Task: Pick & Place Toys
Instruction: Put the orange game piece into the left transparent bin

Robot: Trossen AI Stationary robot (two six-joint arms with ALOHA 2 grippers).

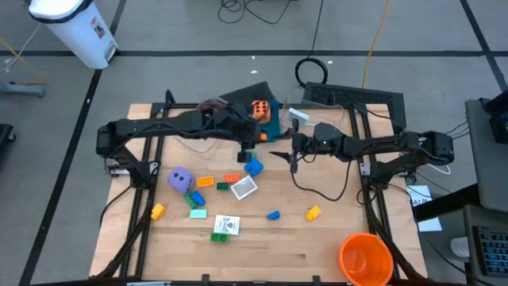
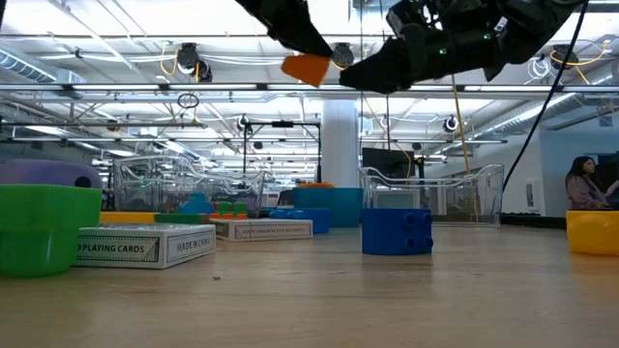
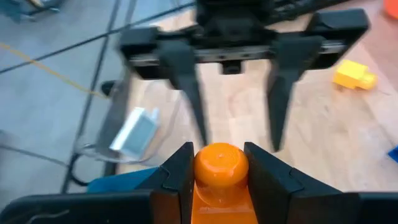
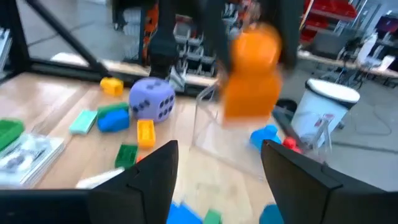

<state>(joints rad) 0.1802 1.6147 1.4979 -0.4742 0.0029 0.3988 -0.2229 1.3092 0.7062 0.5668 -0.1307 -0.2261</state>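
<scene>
The left claw [image 3: 219,163] is clenched on a small orange plastic brick [image 3: 219,177] with a round stud, held in the air above the back of the wooden desk [image 1: 317,246]. The right claw [image 4: 219,163] stands released just in front of it. The brick looks light, stiff and rather smooth; I think its flat sides below the stud give the best hold.

Wooden table [image 1: 317,246], purple die [image 1: 181,179], scattered bricks [image 1: 313,212], cards [image 1: 225,226], orange cup [image 1: 365,258]

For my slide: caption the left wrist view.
Left gripper clamps an orange brick, facing the open right gripper.
</scene>
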